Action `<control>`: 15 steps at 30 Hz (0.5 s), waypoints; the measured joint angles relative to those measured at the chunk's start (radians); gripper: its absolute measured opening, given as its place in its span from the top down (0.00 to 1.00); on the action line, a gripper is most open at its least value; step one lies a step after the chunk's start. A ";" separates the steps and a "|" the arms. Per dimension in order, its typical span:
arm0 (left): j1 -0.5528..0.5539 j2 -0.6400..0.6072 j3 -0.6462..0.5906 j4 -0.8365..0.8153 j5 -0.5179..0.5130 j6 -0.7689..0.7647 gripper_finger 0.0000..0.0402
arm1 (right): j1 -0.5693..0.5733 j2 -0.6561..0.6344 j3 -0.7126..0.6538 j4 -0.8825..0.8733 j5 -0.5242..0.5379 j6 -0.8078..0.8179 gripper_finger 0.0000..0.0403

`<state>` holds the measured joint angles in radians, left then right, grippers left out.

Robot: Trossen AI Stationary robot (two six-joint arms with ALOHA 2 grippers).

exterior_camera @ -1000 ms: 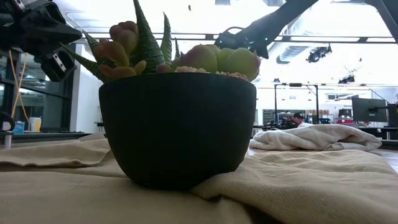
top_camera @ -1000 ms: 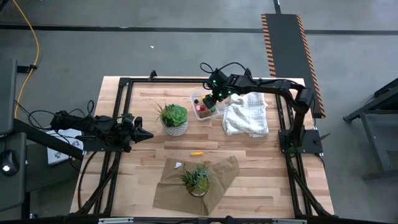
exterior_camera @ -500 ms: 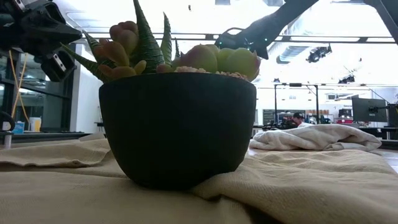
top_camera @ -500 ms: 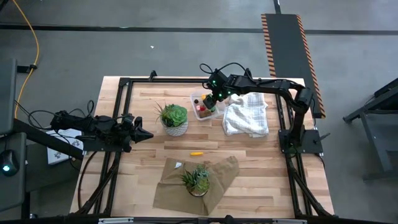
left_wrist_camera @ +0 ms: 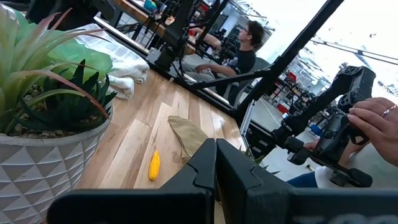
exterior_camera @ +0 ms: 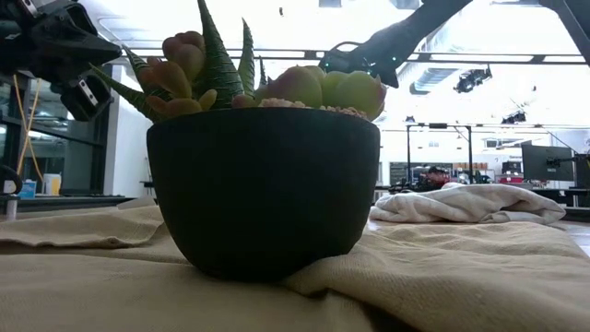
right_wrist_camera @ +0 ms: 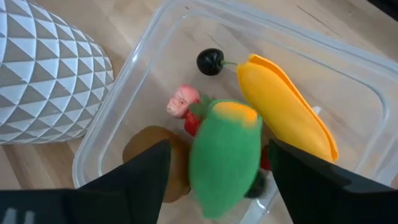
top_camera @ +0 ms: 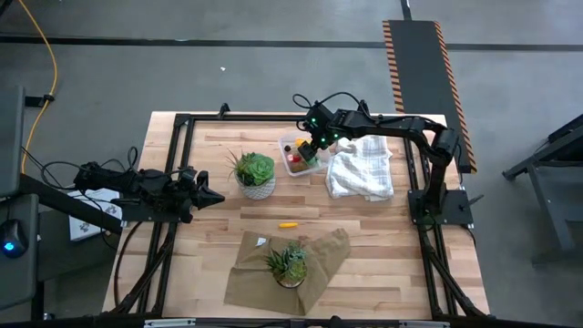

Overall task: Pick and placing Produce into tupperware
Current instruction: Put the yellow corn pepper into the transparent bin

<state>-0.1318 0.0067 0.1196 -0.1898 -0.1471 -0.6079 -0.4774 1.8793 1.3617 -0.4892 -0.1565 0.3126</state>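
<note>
The clear tupperware (top_camera: 293, 153) stands at the far middle of the table, next to the white-potted plant (top_camera: 255, 175). My right gripper (top_camera: 314, 146) hovers over it, open. In the right wrist view its fingers (right_wrist_camera: 140, 168) stand apart on either side of a blurred green piece (right_wrist_camera: 225, 155) without touching it. Inside the tupperware (right_wrist_camera: 140, 59) lie a yellow oblong piece (right_wrist_camera: 283, 115), a dark berry (right_wrist_camera: 210, 61), a red berry (right_wrist_camera: 183, 102) and a brown ball (right_wrist_camera: 146, 149). Another small yellow piece (top_camera: 288, 224) lies on the bare wood. My left gripper (top_camera: 209, 196) waits shut at the table's left.
A crumpled white cloth (top_camera: 361, 167) lies right of the tupperware. A dark-potted succulent (top_camera: 290, 262) sits on a brown cloth (top_camera: 319, 260) near the front edge and fills the low view (exterior_camera: 263, 184). Beyond the table, a person sits (left_wrist_camera: 239, 56); a hand (left_wrist_camera: 373, 121) grips a device.
</note>
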 joint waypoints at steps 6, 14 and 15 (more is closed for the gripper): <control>0.000 0.000 0.000 0.000 0.000 0.000 1.00 | 0.000 0.000 0.000 0.000 0.000 0.000 0.34; 0.000 0.000 0.000 0.000 0.000 0.000 1.00 | 0.000 -0.022 0.067 0.037 -0.016 -0.011 0.34; 0.000 0.000 0.000 0.000 0.000 0.000 1.00 | 0.000 -0.028 0.087 0.044 -0.023 -0.024 0.34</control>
<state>-0.1314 0.0067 0.1196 -0.1894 -0.1471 -0.6079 -0.4774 1.8513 1.4484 -0.4449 -0.1799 0.2883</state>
